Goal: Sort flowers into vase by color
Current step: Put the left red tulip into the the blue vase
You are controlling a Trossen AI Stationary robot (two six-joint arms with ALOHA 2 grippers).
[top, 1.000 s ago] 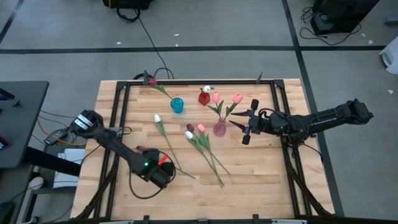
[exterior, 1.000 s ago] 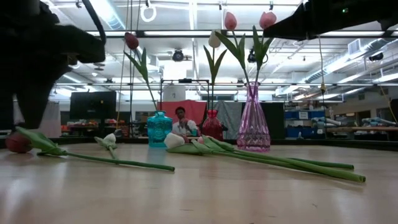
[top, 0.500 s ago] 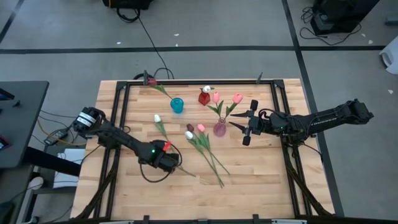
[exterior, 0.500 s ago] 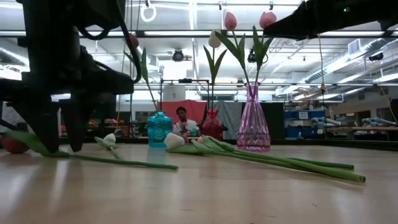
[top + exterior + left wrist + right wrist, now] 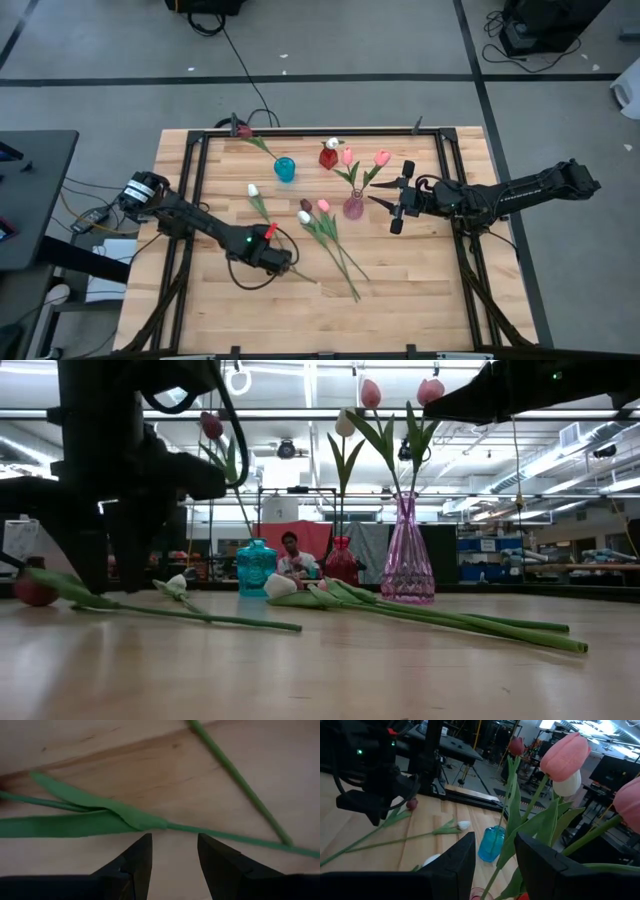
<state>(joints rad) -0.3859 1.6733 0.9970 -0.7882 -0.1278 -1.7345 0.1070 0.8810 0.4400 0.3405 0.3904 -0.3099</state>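
A maroon tulip lies on the table, head at one end and stem running past its leaves. My left gripper hangs open just above that stem where the leaves join it, also seen in the high view. My right gripper waits open beside the pink vase, which holds two pink tulips. The teal vase holds a maroon tulip and the red vase a white one. A white tulip lies loose on the table.
A bunch of three tulips, white, maroon and pink, lies mid-table, its stems running toward the near edge. A second stem crosses just beyond my left fingers. A black frame edges the table. A person sits in the room behind.
My left gripper has travelled from the near-left part of the table toward the far edge and the right, coming over the lying maroon tulip's stem, with most of the travel in the first half second. The right arm has kept still.
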